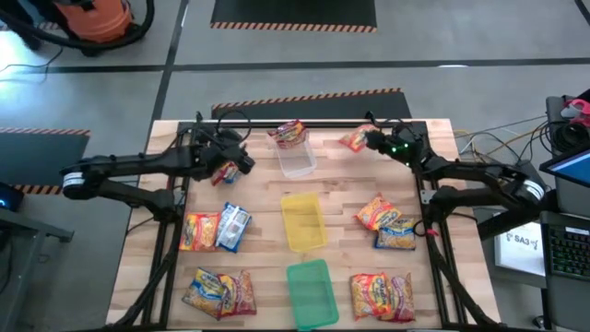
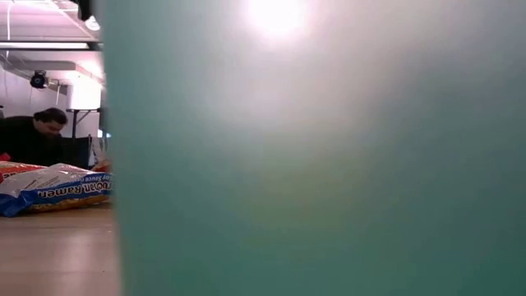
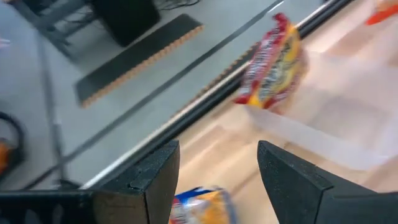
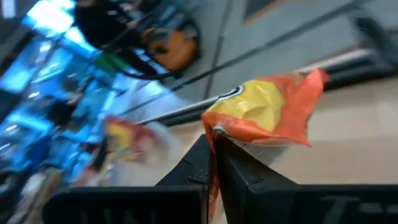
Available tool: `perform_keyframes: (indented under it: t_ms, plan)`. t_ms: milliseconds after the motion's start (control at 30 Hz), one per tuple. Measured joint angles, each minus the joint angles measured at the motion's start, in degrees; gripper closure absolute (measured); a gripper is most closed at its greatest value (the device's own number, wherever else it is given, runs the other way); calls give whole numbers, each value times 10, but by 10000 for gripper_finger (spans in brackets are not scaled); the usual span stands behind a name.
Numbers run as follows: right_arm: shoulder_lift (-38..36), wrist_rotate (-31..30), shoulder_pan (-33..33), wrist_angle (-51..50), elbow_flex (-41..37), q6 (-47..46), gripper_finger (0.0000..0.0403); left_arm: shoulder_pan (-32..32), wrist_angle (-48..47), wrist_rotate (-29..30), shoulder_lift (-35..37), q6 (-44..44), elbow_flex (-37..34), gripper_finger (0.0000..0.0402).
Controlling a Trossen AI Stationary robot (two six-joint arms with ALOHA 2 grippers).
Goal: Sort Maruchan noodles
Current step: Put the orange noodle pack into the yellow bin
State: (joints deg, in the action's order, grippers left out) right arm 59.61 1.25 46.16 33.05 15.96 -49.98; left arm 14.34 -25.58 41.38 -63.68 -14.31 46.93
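My right hand [image 4: 211,155] is clamped on the edge of 1 orange packet [image 4: 264,115], which hangs just ahead of its fingertips. I should carry it level, since that thin pinch could slip. My left hand [image 3: 217,180] hovers open above a blue packet [image 3: 199,205].

Most of the low view behind a green tray [image 2: 312,164]
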Motion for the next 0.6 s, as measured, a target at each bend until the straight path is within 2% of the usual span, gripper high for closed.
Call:
perform_keyframes:
  t_ms: [300,467,600]
  plan:
    - [-34,260,-12,1,24,1,395,-1,275,-214,0,7,-110,203]
    - [-40,348,-51,1,33,1,395,-10,374,-244,0,8,-151,203]
    - [-40,365,-106,2,50,7,395,-21,406,-244,0,-7,-165,203]
